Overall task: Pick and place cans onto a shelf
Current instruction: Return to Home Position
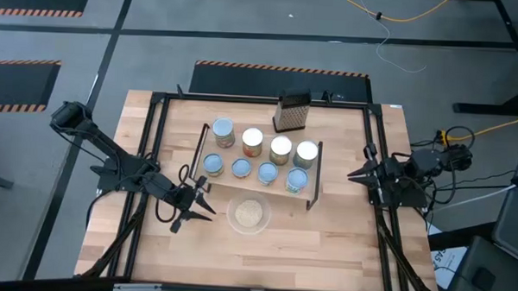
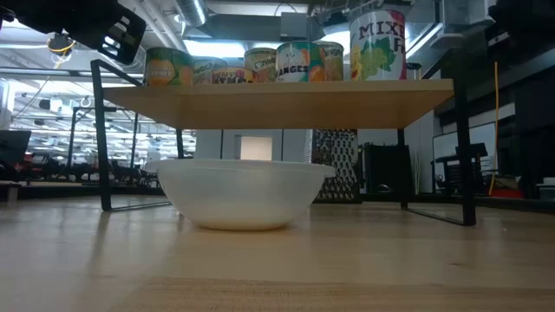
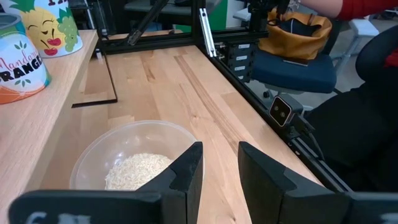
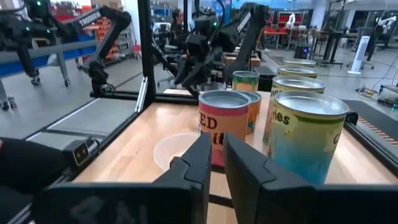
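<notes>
Eight cans (image 1: 260, 158) stand on the shelf (image 1: 313, 193) in two rows, mid-counter (image 1: 342, 252). The left gripper (image 1: 207, 202) hovers empty just left of the bowl of grain (image 1: 248, 214), its fingers set a small gap apart. The right gripper (image 1: 355, 176), empty at the counter's right edge, has its fingers narrowly parted, aimed at the shelf. A box grater (image 1: 292, 112) stands beyond the shelf.

You have eight cans (image 1: 259, 158) standing in two rows on the shelf (image 1: 313, 194) at mid-bench (image 1: 342, 243). A grater (image 1: 291, 113) stands behind the shelf, a bowl (image 1: 248, 215) in front of it. The left claw (image 1: 205, 201) is just left of the bowl; the right claw (image 1: 353, 176) is right of the shelf.
</notes>
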Controlling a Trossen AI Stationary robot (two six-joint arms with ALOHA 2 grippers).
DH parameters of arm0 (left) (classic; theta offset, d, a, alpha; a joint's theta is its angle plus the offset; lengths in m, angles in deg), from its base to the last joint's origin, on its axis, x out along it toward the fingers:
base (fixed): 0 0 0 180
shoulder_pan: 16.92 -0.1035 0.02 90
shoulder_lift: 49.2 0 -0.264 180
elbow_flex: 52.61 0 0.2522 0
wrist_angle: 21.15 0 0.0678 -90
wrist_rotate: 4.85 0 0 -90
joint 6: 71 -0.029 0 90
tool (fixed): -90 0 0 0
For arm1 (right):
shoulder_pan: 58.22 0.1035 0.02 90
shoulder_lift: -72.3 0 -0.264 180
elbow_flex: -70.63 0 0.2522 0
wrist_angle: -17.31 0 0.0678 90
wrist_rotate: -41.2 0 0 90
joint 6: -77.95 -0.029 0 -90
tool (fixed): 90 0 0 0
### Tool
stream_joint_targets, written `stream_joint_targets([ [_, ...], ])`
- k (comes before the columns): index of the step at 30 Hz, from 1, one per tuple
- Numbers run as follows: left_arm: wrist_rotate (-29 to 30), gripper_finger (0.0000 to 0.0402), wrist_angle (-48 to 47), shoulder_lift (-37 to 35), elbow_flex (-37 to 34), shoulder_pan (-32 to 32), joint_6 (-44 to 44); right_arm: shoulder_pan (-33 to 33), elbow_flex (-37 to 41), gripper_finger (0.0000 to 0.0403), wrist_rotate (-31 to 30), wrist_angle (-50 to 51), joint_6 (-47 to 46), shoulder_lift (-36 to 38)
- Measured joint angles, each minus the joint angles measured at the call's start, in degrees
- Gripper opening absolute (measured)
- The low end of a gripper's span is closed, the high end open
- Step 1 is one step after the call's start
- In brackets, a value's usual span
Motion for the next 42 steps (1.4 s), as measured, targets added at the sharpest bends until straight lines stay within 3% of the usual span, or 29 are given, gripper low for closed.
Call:
stream_joint_targets([
  [12,0.0,0.0094,0.0,0.0,0.0,0.0,0.0,0.0,7.1,0.0048,-0.2,-7.4,1.1,0.0],
  [17,0.0,0.0094,0.0,0.0,0.0,0.0,0.0,0.0,10.7,0.0048,-4.2,-14.1,4.7,0.0],
  [23,0.0,0.0094,0.0,0.0,0.0,0.0,0.0,-0.6,13.8,0.0048,-4.6,-19.8,7.1,0.0],
  [30,0.0,0.0094,0.0,0.0,0.0,0.0,0.0,-3.4,19.3,0.0048,-4.5,-29.9,9.9,0.0],
  [42,0.0,0.0094,0.0,0.0,0.0,0.0,0.0,-11.3,19.7,0.0048,-2.6,-29.8,11.0,0.0],
])
